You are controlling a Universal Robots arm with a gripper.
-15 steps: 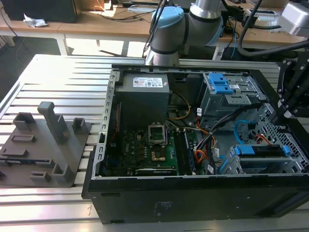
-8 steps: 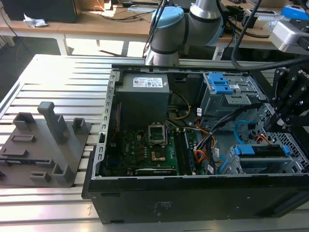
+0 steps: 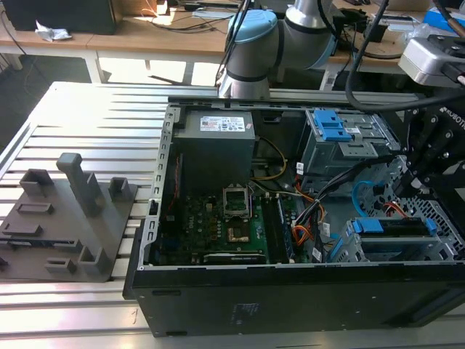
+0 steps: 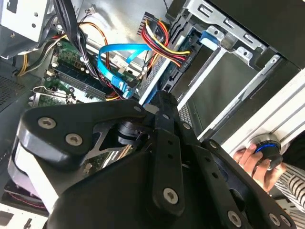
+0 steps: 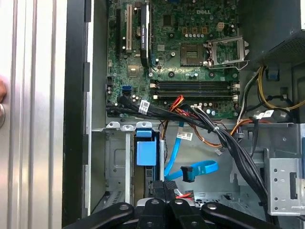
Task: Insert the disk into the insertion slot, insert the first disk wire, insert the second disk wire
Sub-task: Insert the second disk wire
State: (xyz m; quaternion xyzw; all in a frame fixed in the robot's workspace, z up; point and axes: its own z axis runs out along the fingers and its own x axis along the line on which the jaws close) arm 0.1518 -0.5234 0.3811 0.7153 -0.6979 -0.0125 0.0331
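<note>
The disk (image 3: 392,227), dark in its bright blue frame, sits inside the insertion slot (image 3: 439,251), a silver perforated cage at the exterior view's right. The frame's blue tab (image 5: 145,151) shows in the first wrist view. My gripper (image 5: 165,188) (image 4: 159,98) hovers just behind the cage, fingers together with nothing visible between them. The second disk wire (image 5: 200,168) (image 4: 119,49) (image 3: 357,190), thin and light blue, loops right in front of the fingertips, its connector end loose. A red, yellow and black wire bundle (image 4: 164,43) runs to the cage's rear; I cannot tell whether it is plugged in.
The open case holds a green motherboard (image 5: 190,57), a grey power supply (image 3: 218,142) and an upper cage with a blue clip (image 3: 330,127). Thick black cables (image 5: 228,143) cross beside the gripper. A person's hand (image 4: 248,157) holds a round black device away from the case. A grey fixture (image 3: 73,218) stands on the slatted table.
</note>
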